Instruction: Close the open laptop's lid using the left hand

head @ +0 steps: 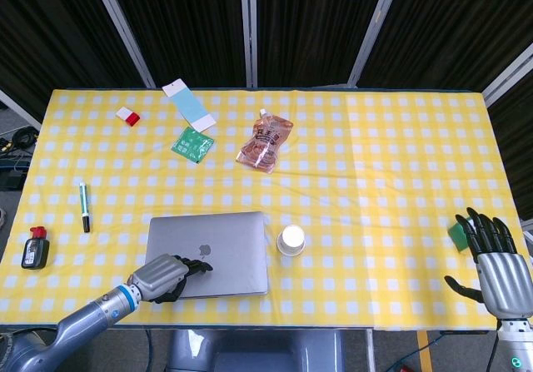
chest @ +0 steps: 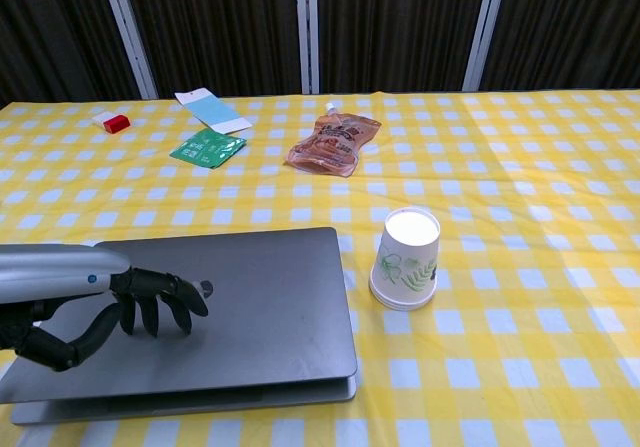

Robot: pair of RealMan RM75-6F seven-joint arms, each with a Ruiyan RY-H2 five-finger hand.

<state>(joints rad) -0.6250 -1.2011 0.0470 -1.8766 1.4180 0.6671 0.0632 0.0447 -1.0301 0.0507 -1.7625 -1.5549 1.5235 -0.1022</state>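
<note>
Here I read the table from left to right. At the far left edge lies a small black bottle with a red cap (head: 34, 249), and just beyond it a green pen (head: 83, 206). My left hand (head: 163, 274) sits at the near left of the laptop (head: 208, 253), dark fingers (chest: 160, 297) spread and bent down onto the lid, which lies almost flat on the base; in the chest view a thin seam shows along the front edge, so I cannot tell whether it is fully latched. The hand grasps nothing; it only presses on the lid. The laptop rests on the yellow checked tablecloth (head: 375, 181) near the front edge, left of centre. At the far side, from left to right, lie a red-and-white block (head: 127, 116), a light blue card (head: 188, 102), a green packet (head: 192, 145) and a reddish-brown spouted pouch (head: 266, 141). Just right of the laptop, apart from it, stands a paper cup (chest: 405, 258), upside down, printed with leaves. At the far right, my right hand (head: 491, 260) is at the table's near corner, fingers apart and empty, beside a small green object (head: 457, 234).
</note>
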